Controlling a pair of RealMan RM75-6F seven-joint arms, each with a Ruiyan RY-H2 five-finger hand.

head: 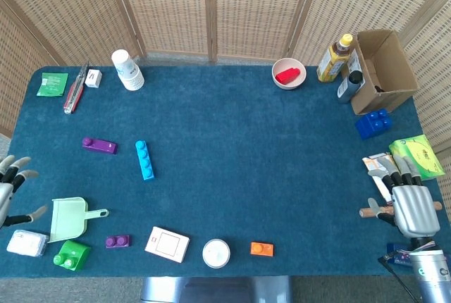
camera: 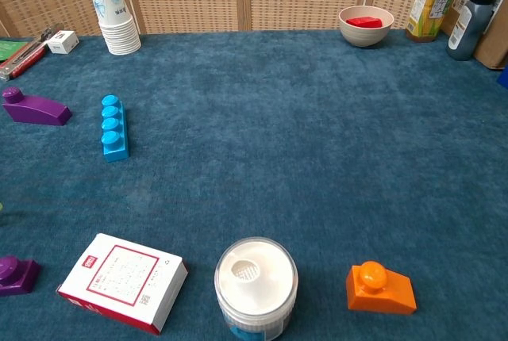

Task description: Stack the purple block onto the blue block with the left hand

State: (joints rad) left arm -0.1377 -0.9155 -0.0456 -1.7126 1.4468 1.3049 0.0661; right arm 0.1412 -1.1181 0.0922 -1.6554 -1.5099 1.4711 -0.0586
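Note:
A long purple block (head: 99, 145) lies on the blue cloth at the left, and the chest view shows it (camera: 33, 108) at its left edge. Just right of it lies a light blue four-stud block (head: 144, 159), also plain in the chest view (camera: 114, 127). The two blocks are apart. My left hand (head: 10, 189) shows only at the left edge of the head view, below and left of the purple block, fingers spread and holding nothing. My right hand (head: 409, 204) hangs at the far right edge, fingers extended, empty.
A small purple block (head: 117, 242), green dustpan (head: 69, 218), green block (head: 70, 255), white packet (head: 28, 243), card box (head: 168, 244), white jar (head: 216, 253) and orange block (head: 261, 249) line the front edge. Paper cups (head: 127, 69), bowl (head: 289, 74), bottles and a carton (head: 384, 70) stand at the back. A dark blue block (head: 373, 123) sits far right.

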